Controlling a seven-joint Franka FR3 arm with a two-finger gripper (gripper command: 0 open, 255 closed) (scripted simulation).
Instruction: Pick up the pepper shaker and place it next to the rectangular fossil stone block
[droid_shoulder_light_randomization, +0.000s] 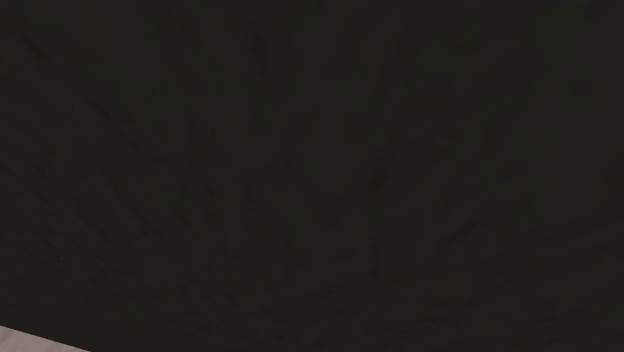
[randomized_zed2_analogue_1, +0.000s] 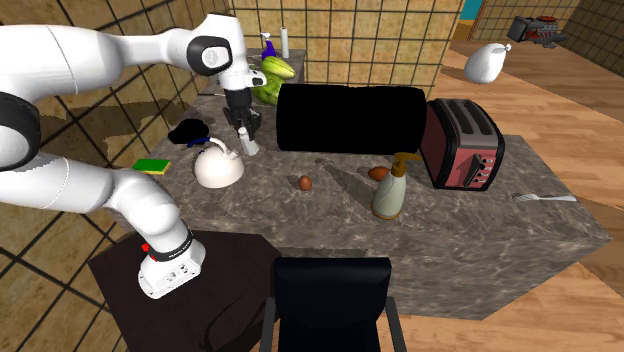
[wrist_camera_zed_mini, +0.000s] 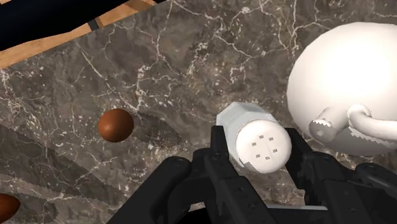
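The pepper shaker (wrist_camera_zed_mini: 251, 127) is pinched between the 2 fingers (wrist_camera_zed_mini: 216, 149) of the gripper (wrist_camera_zed_mini: 257, 141), its long axis aligned with them.

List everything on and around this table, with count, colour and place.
table: one, dark marbled
block: one, black, at the table's back
kettle: one, white, left of the block in the second exterior view
pepper shaker: one, white, held beside the kettle
eggs: two, brown, on the table before the block
pump bottle: one, beige, by one egg
toaster: one, red, right of the block in that view
fork: one, grey, near the table's right edge
sponge: one, green and yellow, left of the kettle
chair: one, black, at the table's near edge
arm: one, white, over the table
gripper: one, black, shut on the pepper shaker
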